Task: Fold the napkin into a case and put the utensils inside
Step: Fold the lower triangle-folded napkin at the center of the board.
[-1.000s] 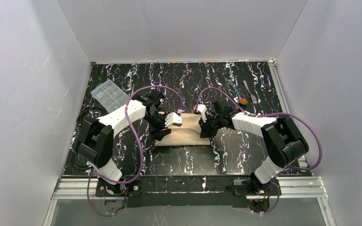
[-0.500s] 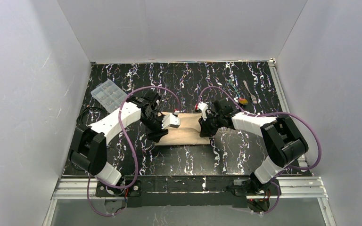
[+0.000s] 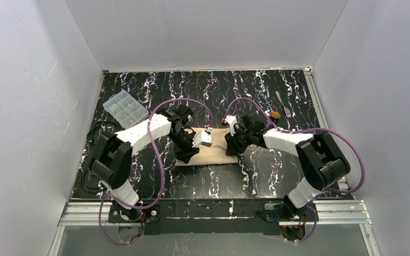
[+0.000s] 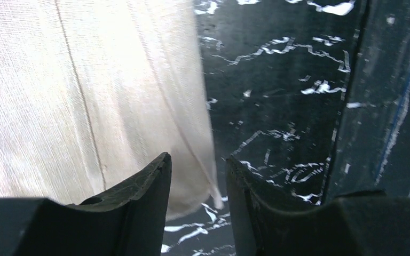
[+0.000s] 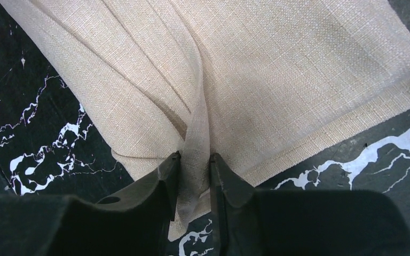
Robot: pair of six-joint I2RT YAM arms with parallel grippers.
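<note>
left gripper [image 4: 197, 165] moved in over the napkin [image 5: 299, 69] edge, jaws a bit open, holding nothing | right gripper [image 5: 192, 159] pinched a fold | folding not finished; fork [image 3: 282, 101] and spoon [image 3: 274, 113] waited

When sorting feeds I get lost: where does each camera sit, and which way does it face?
Top external: above and behind the bases, facing down and forward over the table; left arm and right arm show, meeting at the napkin.
Left wrist: on the left arm, facing down past the left fingers at the napkin's corner.
Right wrist: on the right arm, facing down past the right fingers, which pinch a napkin fold.
Shared: all see napkin and table.
</note>
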